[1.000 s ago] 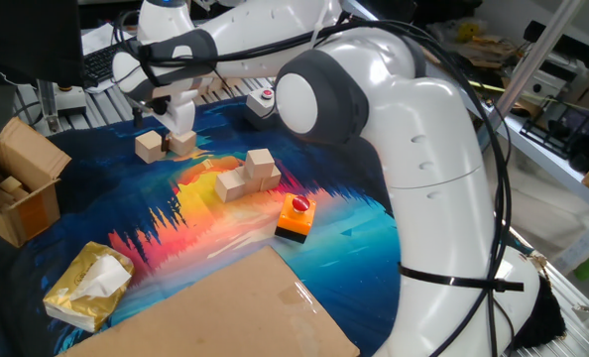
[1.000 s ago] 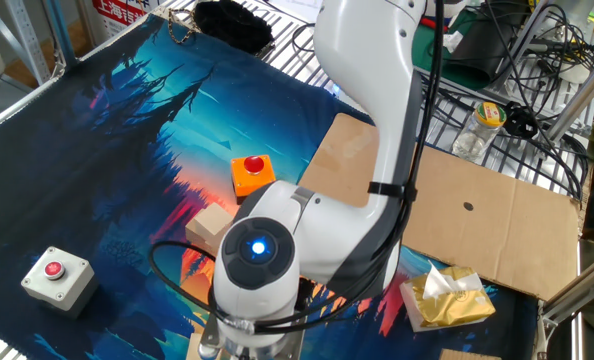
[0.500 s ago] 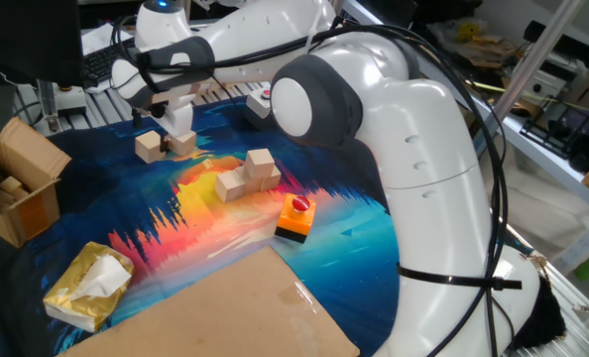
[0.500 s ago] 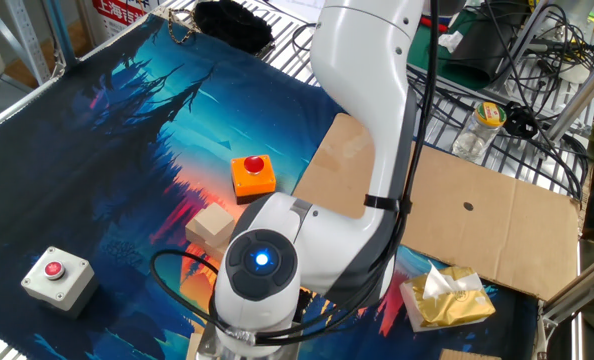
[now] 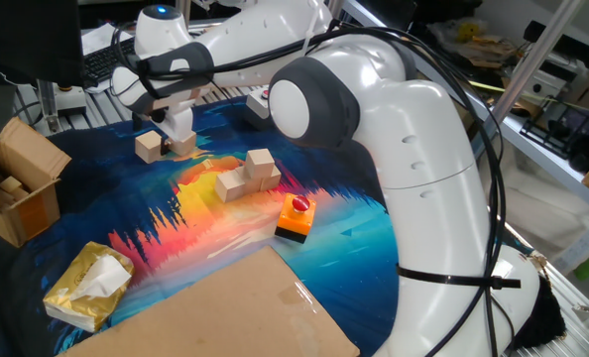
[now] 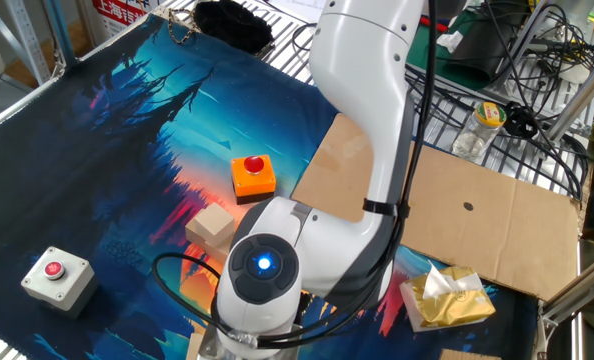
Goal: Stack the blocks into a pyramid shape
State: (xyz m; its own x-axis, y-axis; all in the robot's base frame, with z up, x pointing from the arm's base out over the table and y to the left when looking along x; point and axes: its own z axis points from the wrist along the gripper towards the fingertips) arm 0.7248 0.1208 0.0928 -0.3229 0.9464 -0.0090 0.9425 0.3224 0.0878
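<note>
Two pale wooden blocks lie at the back left of the mat: one block (image 5: 149, 147) stands free, and a second block (image 5: 184, 146) sits right beside it. My gripper (image 5: 178, 132) hangs straight down over that second block, its fingertips down beside the block's sides; the gap between them is hidden. Nearer the middle is a cluster of three blocks: a front block (image 5: 231, 184), a right block (image 5: 270, 178), and one block (image 5: 260, 160) higher than these. In the other fixed view only one block (image 6: 214, 222) shows; the arm covers the rest and the gripper.
An orange-and-black block with a red button (image 5: 295, 217) lies right of the cluster. An open cardboard box (image 5: 17, 188) stands at the left edge, a yellow packet (image 5: 88, 286) in front of it. A cardboard sheet (image 5: 225, 312) covers the front. A grey button box (image 6: 52, 273) sits apart.
The arm's wrist has barely moved, still over the back-left pair of blocks. No block has moved.
</note>
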